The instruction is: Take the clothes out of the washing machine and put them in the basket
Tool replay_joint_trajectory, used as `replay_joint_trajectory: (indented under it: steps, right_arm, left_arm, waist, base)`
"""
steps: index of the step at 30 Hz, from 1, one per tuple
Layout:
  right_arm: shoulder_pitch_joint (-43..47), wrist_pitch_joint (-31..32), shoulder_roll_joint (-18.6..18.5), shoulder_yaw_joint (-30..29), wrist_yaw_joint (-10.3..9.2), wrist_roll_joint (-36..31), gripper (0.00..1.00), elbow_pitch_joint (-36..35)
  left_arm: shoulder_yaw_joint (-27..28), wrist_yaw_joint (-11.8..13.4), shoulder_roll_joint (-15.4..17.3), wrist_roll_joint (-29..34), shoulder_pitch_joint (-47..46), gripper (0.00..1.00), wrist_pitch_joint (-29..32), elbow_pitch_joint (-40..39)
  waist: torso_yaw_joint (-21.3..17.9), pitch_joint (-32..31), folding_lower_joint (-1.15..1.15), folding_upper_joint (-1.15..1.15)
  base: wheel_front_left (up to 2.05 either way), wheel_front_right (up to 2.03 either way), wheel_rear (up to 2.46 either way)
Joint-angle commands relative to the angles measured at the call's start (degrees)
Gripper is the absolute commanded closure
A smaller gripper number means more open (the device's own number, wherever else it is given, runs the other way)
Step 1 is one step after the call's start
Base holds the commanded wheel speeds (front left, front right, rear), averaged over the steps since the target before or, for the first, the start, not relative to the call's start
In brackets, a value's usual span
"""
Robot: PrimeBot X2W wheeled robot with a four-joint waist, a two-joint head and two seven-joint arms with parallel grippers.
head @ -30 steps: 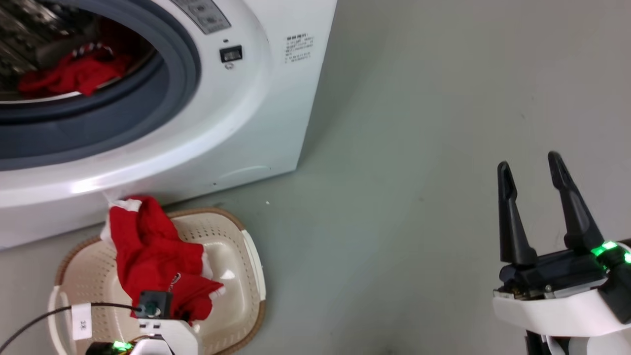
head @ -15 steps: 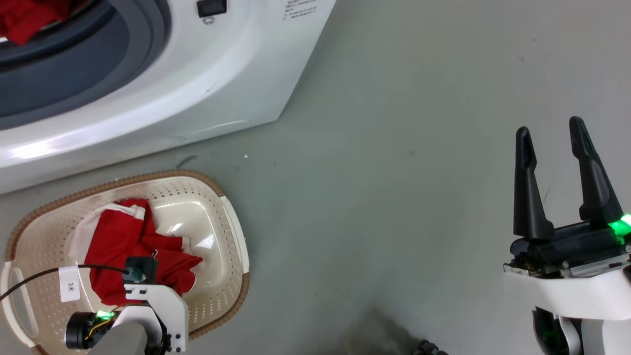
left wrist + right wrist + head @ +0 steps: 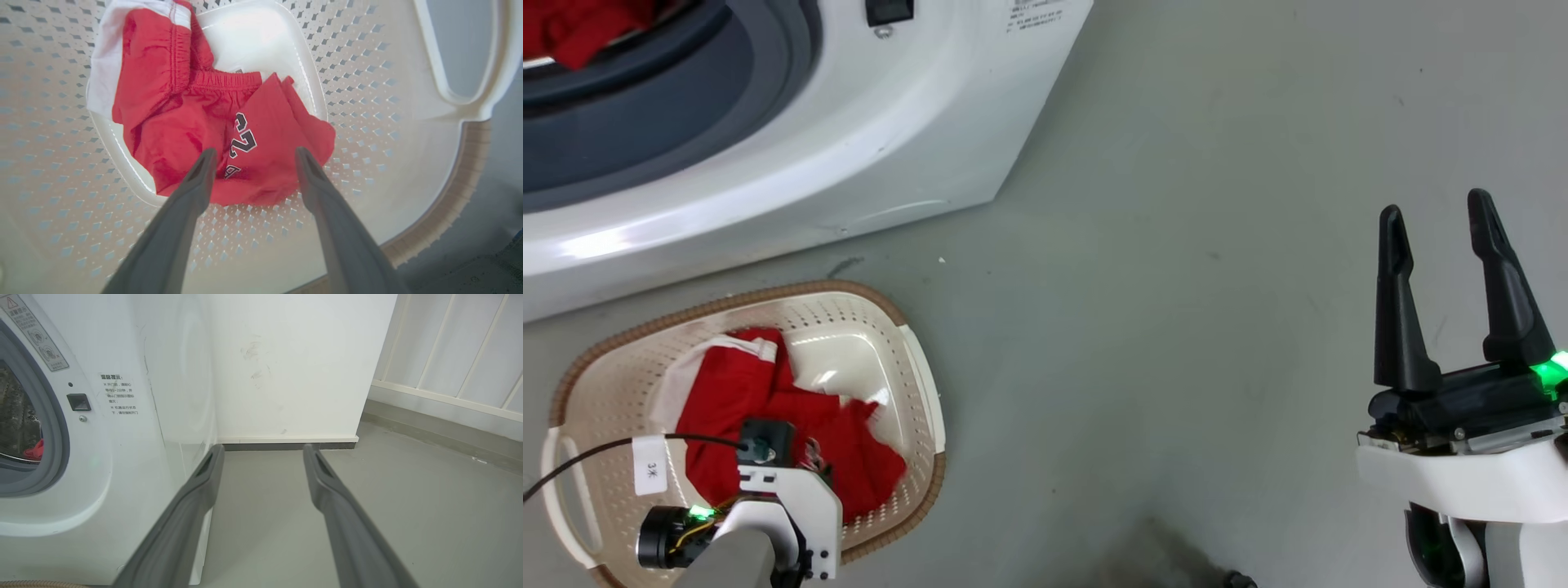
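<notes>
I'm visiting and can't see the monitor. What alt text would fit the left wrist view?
Red shorts with a printed numeral lie crumpled on the bottom of a cream perforated basket, seen from above between the left gripper's two spread grey fingers, which hold nothing. Grey floor shows beyond the basket's brown rim.

The red shorts are soft, creased cloth; the basket glossy perforated plastic; the washing machine smooth gloss-white shell; the floor matt grey.
</notes>
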Motion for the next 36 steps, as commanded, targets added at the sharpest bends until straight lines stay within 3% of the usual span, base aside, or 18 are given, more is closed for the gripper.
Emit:
replay_joint_trajectory:
  steps: [1, 5, 10, 23, 29, 36]
  right_arm:
    - [0.45, -0.14, 0.01, -0.07, -0.02, -0.22, 0.00, 0.12]
    - [1.68, -0.14, 0.01, -0.19, -0.02, -0.99, 0.00, 0.76]
    - [3.90, -0.14, 0.01, -0.41, -0.02, -2.14, 0.00, 1.70]
    - [9.21, -0.14, 0.02, -0.79, -0.02, -2.72, 0.00, 4.01]
    - [10.77, -0.14, 0.00, -1.04, -0.02, -2.29, 0.00, 5.12]
    - [11.80, -0.14, 0.02, -0.62, -0.02, -2.17, 0.00, 5.95]
  left_arm:
    - [-0.28, 0.16, -0.23, 0.33, 0.57, 0.00, -0.52, 0.08]
    - [-0.46, -0.58, -1.17, 0.16, 1.89, 0.00, -3.18, -0.01]
    - [-0.37, 0.23, -1.56, 1.00, 3.76, 0.00, -5.06, -2.33]
    - [10.86, 6.95, 1.10, 10.61, 14.56, 0.00, -5.15, -30.24]
    - [17.11, 8.23, 0.67, 16.81, 18.49, 0.00, -5.16, -42.20]
    - [23.35, 8.01, -0.36, 22.01, 19.91, 0.00, -5.17, -51.96]
  waist:
    - [0.45, -1.18, -0.01, 0.00]
    - [1.28, -4.64, -0.01, 0.00]
    - [2.73, -9.25, -0.01, 0.00]
    - [5.82, -17.72, -0.01, 0.00]
    - [7.10, -19.93, -0.01, 0.00]
    - [7.79, -21.60, -0.01, 0.00]
  base:
    - [0.00, 0.00, 0.00]
    - [0.00, 0.00, 0.00]
    - [0.00, 0.00, 0.00]
    - [0.00, 0.00, 0.00]
    - [0.00, 0.00, 0.00]
    - [0.00, 0.00, 0.00]
